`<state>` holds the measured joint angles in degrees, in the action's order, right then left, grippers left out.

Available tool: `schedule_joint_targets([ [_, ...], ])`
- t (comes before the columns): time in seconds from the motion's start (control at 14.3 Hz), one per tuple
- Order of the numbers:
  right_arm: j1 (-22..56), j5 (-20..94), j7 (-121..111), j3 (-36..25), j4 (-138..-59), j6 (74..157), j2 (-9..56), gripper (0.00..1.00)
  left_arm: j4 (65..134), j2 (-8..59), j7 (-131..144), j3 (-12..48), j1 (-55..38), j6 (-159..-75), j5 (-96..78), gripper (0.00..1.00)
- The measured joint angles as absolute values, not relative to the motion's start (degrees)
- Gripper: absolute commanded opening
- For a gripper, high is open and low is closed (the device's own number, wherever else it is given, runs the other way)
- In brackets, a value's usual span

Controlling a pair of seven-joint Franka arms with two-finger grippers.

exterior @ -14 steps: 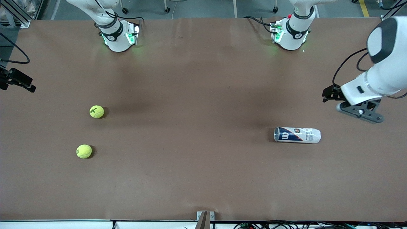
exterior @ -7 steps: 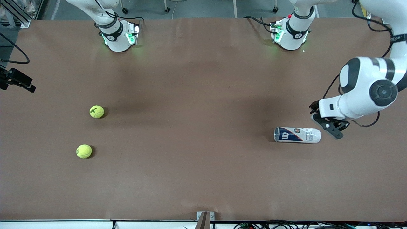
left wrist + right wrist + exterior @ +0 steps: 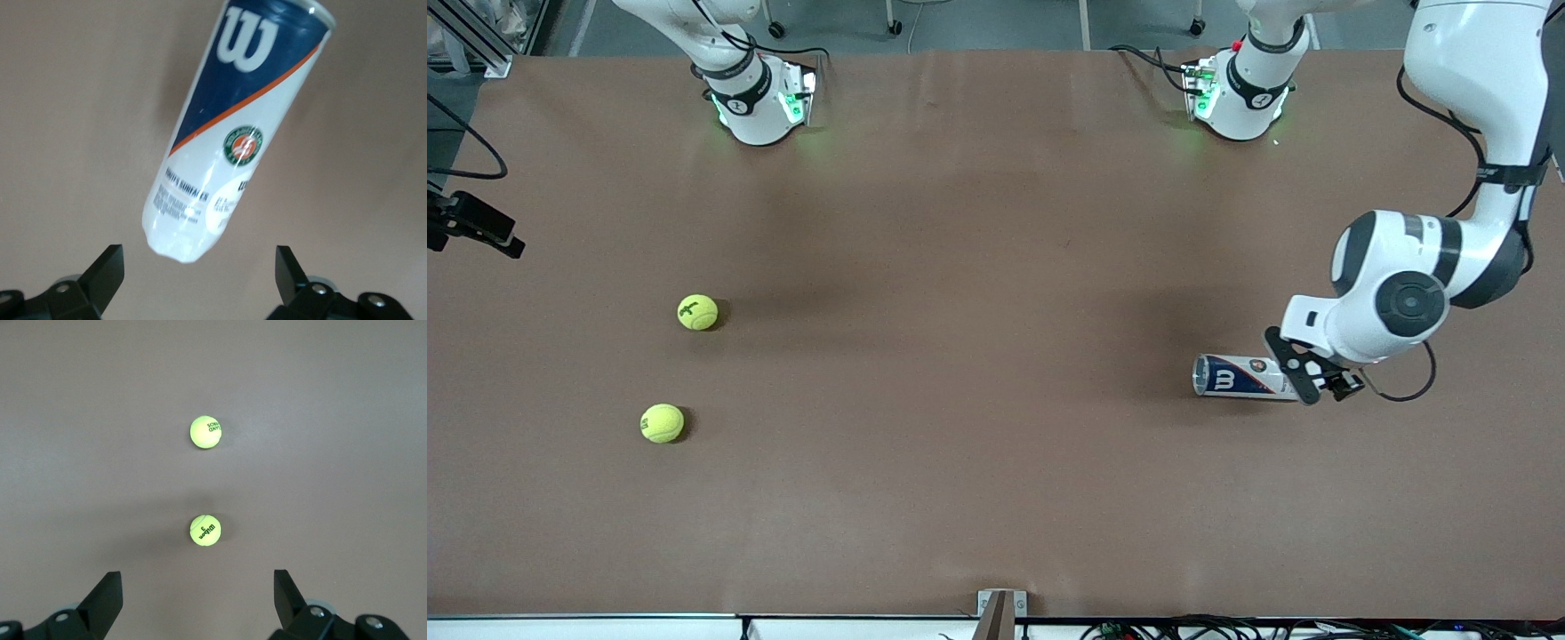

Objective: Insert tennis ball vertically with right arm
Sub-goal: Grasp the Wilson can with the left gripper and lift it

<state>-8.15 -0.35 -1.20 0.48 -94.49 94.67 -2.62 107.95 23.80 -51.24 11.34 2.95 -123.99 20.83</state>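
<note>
Two yellow-green tennis balls lie apart on the brown table toward the right arm's end, one (image 3: 697, 312) farther from the front camera than the other (image 3: 662, 423). My right gripper (image 3: 197, 587) hangs open high over the table. Both balls (image 3: 204, 530) (image 3: 205, 431) show small in its wrist view, neither between its fingers. A blue and white ball can (image 3: 1245, 376) lies on its side toward the left arm's end, its open mouth facing the balls. My left gripper (image 3: 1307, 378) is open at the can's closed end (image 3: 180, 233), its fingers (image 3: 110, 263) still above it.
The two arm bases (image 3: 756, 98) (image 3: 1240, 89) stand along the table's edge farthest from the front camera. A small metal bracket (image 3: 1000, 609) sits at the table's near edge. Bare brown table (image 3: 960, 356) spreads between the balls and the can.
The left arm has swung in from the table's end and come down above the can's closed end. Balls, can and right arm have stayed put.
</note>
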Motion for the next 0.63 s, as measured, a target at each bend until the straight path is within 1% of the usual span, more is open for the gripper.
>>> schedule_joint_targets([
  [0.28,-8.17,-0.35,-1.20,0.48,-94.55,94.68,-2.62,1.00,107.92,25.63,-51.18,11.34,1.56,-125.40,23.95,1.00],
  [0.63,-8.19,-0.35,-1.20,0.47,-95.63,94.88,-2.62,1.00,107.91,26.12,-50.96,11.36,0.28,-125.85,28.23,1.00],
])
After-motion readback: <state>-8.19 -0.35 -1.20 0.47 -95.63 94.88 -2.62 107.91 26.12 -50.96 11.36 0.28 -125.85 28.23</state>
